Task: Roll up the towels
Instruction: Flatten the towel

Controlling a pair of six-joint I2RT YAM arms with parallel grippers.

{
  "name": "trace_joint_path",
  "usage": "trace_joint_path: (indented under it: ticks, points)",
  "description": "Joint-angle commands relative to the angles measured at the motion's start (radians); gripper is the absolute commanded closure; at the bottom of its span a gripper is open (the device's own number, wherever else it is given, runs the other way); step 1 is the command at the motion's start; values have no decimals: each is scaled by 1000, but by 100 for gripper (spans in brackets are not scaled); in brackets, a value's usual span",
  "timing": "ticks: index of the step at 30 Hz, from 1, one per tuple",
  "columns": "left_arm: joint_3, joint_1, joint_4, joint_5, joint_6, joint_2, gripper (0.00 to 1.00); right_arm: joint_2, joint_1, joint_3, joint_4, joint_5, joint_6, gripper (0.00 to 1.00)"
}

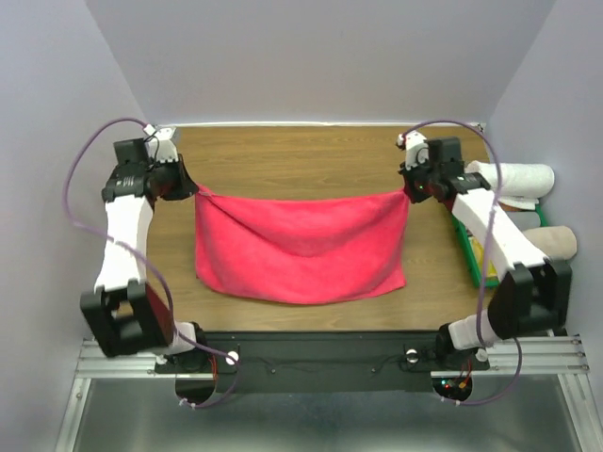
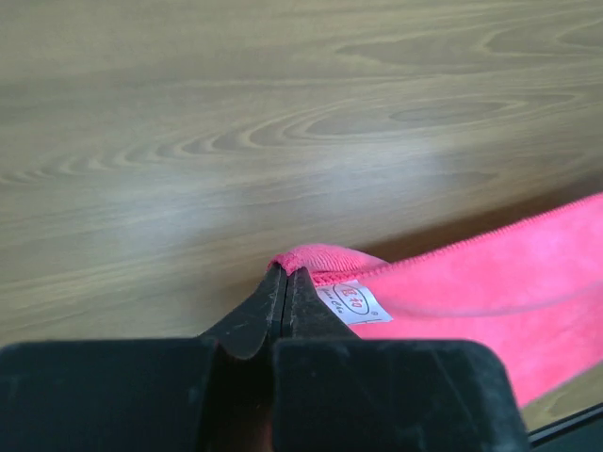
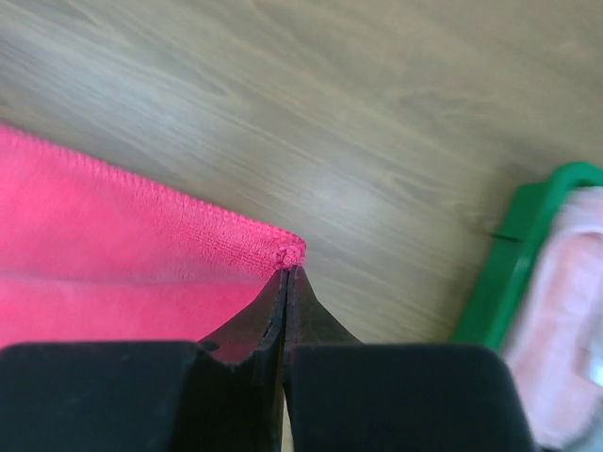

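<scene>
Red towel (image 1: 300,247) pinched at two corners by left gripper (image 1: 195,191) and right gripper (image 1: 407,194). Sags between them. White tag (image 2: 350,303) beside left tips.

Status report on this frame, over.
Left gripper shut on red towel, tagged corner; right gripper shut on opposite corner. Towel spans between them, middle sagging. Green bin right, apart.

top: overhead, far | wrists: close, downward | shared: towel (image 1: 301,250) corners
</scene>
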Motion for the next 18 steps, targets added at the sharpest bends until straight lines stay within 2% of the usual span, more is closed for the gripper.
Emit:
trace_joint_path:
  ticks: [1, 3, 5, 7, 8, 9, 10, 11, 12, 13, 15, 17, 18]
  points:
    - [16, 7, 157, -1, -173, 176, 100, 171, -9, 34, 182, -23, 53, 99]
    - [61, 8, 193, 15, -241, 339, 100, 265, -9, 70, 211, -27, 76, 100]
    - [179, 7, 208, 13, -354, 521, 96, 403, -11, 152, 246, -11, 116, 99]
    - [312, 13, 233, 61, -404, 633, 93, 487, -17, 227, 268, 14, 151, 99]
    - [347, 19, 252, 71, -475, 716, 88, 579, -22, 313, 268, 34, 168, 89]
    - [381, 22, 300, 88, -500, 749, 61, 614, -22, 362, 267, 81, 196, 83]
    - [454, 25, 309, 98, -523, 811, 46, 659, -32, 421, 265, 97, 205, 57]
    - [493, 27, 288, 98, -528, 835, 5, 670, -37, 442, 265, 106, 205, 40]
    - [530, 28, 268, 93, -523, 853, 1, 679, -38, 462, 262, 115, 205, 29]
    - [594, 30, 242, 90, -504, 875, 1, 681, -41, 479, 239, 123, 201, 25]
    - [599, 37, 220, 82, -451, 853, 1, 652, -51, 478, 224, 123, 185, 25]
    - [450, 42, 278, 43, -387, 756, 1, 585, -54, 434, 182, 74, 170, 26]
    - [449, 40, 299, 29, -353, 716, 1, 563, -54, 415, 164, 46, 167, 27]
